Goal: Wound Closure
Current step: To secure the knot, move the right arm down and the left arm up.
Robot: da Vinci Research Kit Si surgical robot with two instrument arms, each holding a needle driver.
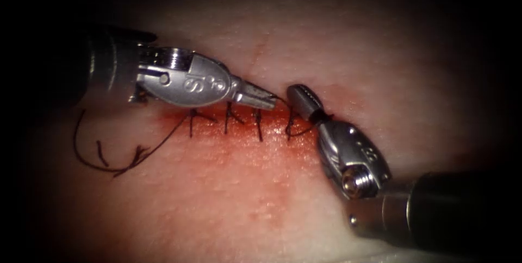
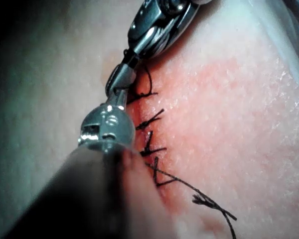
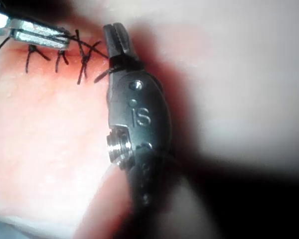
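The cut in the tissue (image 1: 261, 198) runs across the endoscope view, closed by several dark stitches (image 1: 228, 117). My left tool (image 1: 269, 100) lies over the stitch line, jaws shut on the thread (image 1: 283, 101) at their tip. My right tool (image 1: 300, 95) stands at the right end of the stitch line, jaws shut with nothing seen between them. A loop of thread (image 1: 322, 116) is wrapped around the base of its jaws. The left wrist view shows my left tool (image 2: 120, 79) beside the stitches (image 2: 150, 119). In the right wrist view, the loop (image 3: 122, 62) circles my right tool (image 3: 115, 39).
A long loose thread tail (image 1: 117, 168) curls on the tissue left of the stitches, seen too in the left wrist view (image 2: 209, 201). Red fluid (image 1: 244, 149) stains the tissue along and below the cut. The left tool's tip (image 3: 40, 36) lies over the stitches.
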